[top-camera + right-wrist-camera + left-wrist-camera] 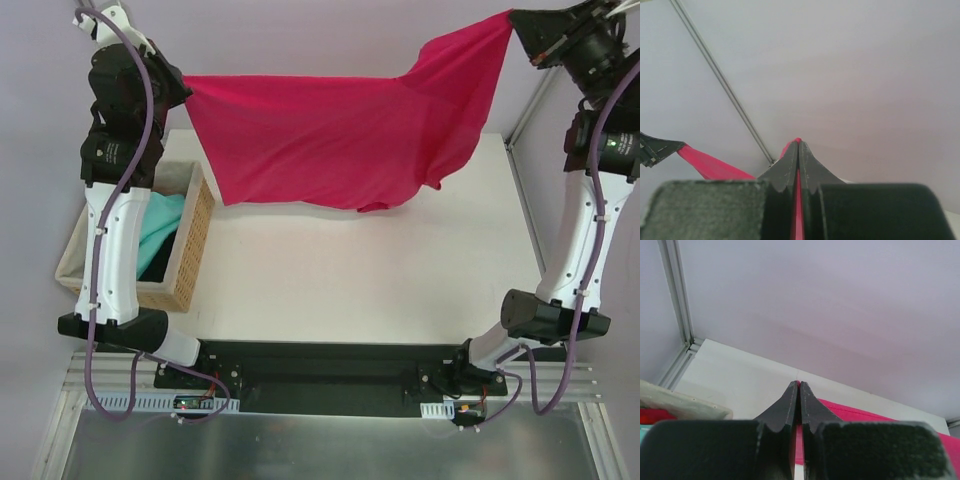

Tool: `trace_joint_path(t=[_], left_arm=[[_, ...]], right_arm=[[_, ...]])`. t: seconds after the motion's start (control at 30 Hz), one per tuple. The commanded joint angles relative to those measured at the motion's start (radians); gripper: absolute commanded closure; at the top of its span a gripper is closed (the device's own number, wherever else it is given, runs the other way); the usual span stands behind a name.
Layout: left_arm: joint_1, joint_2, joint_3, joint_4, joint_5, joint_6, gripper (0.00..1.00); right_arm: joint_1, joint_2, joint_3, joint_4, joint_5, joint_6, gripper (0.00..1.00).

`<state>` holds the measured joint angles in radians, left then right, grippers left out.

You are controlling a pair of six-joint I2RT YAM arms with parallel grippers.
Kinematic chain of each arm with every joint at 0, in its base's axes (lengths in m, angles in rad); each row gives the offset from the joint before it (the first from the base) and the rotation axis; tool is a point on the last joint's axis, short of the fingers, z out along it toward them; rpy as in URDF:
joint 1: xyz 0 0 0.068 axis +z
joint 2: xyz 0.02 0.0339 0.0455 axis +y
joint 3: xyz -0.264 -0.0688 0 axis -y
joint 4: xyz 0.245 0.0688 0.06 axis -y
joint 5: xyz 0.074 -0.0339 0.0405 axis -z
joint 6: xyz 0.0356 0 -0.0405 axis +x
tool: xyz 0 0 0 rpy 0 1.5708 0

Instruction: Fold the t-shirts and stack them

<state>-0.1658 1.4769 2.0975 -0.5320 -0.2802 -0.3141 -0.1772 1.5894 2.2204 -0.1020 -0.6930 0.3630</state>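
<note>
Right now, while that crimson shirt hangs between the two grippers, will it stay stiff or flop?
Likely floppy: the crimson shirt sags between the left gripper and right gripper. Probably light, since corner pinches carry it. Its hanging hem may bunch on the table.

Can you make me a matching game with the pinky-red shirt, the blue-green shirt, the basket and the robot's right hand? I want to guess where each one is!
Things:
1. crimson t-shirt
2. teal t-shirt
3. wicker basket
4. right gripper

Places or states:
A. lying inside the basket
B. standing on the left side of the table
C. shut on a corner of a shirt
D. hanging in the air over the table

Pairs: 1-D, 2-A, 3-B, 4-C.
</note>
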Motion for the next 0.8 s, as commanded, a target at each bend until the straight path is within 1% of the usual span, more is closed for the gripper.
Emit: trace_joint_path(t=[0.0,0.2,0.37,0.47,0.6,0.7,0.77], left_arm=[[0.023,-0.046,0.058,0.009,0.033,-0.055,1.0],[0.034,0.009,0.139,-0.011,0.084,-0.106,1.0],[0.034,0.022,0.2,-0.019,0.096,-0.103,1.0],[0.034,-0.016,0.196,-0.019,0.088,-0.082,1.0],[0.034,-0.061,0.188,-0.019,0.084,-0.068,1.0],[0.034,-0.081,0.158,-0.02,0.084,-0.062,1.0],[0.034,-0.092,0.133,-0.02,0.076,-0.054,1.0]], right_arm=[[-0.06,-0.063,0.056,0.22,-0.076,0.138,1.0],[-0.062,-0.081,0.169,0.196,-0.054,0.114,0.99],[-0.062,-0.107,0.164,0.193,-0.033,0.109,1.0],[-0.062,-0.153,0.159,0.186,-0.013,0.087,1.0],[-0.062,-0.192,0.177,0.131,0.029,0.036,0.99],[-0.062,-0.195,0.165,0.107,0.018,0.042,1.0],[-0.062,-0.203,0.119,0.108,0.001,0.048,1.0]])
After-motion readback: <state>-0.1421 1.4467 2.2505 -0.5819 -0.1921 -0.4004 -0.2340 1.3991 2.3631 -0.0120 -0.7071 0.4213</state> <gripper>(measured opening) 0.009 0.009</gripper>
